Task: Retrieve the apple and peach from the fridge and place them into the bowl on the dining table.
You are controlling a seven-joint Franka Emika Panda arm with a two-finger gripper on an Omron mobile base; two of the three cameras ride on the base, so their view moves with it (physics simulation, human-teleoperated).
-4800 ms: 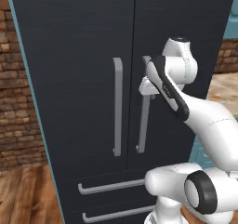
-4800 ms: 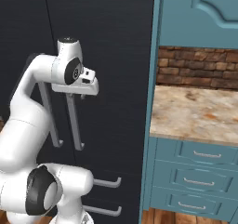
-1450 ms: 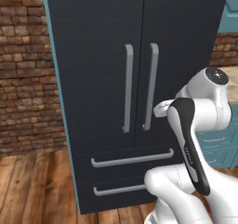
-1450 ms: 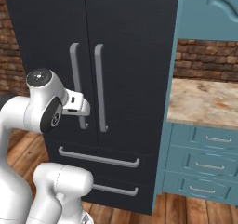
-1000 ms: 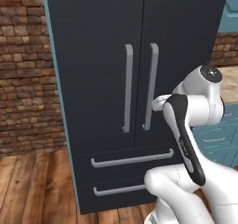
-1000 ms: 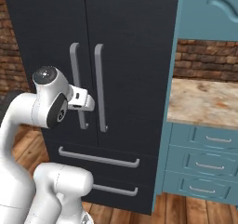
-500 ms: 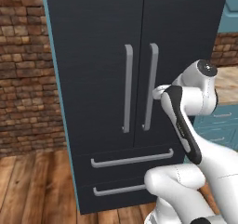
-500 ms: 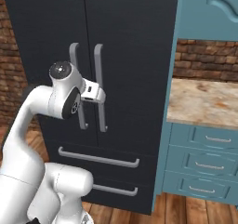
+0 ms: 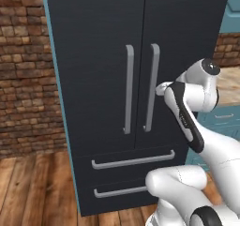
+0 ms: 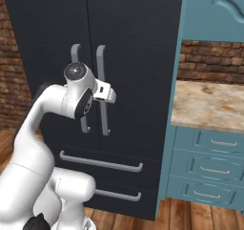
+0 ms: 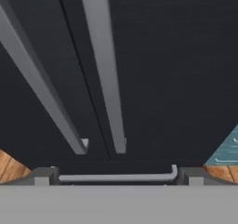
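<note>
- fridge (image 9: 103, 79): matte charcoal, doors closed, straight ahead of the arm; grey bar handles (image 9: 129, 89).
- gripper (image 10: 110, 94): jaws spread wide, empty, just beside the right door handle (image 10: 101, 88).
- Right base view adds mottled marble counter (image 10: 209, 105), teal drawers (image 10: 209, 169).
- Left base view adds brick wall (image 9: 26, 75), wood floor (image 9: 33, 187).

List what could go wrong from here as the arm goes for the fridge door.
1. The fridge has two bar handles side by side; the open end effector, close to the right handle, might catch the left handle or close between them.
2. The doors are shut, so the swinging door may strike the arm's elbow, which sits right in front.
</note>
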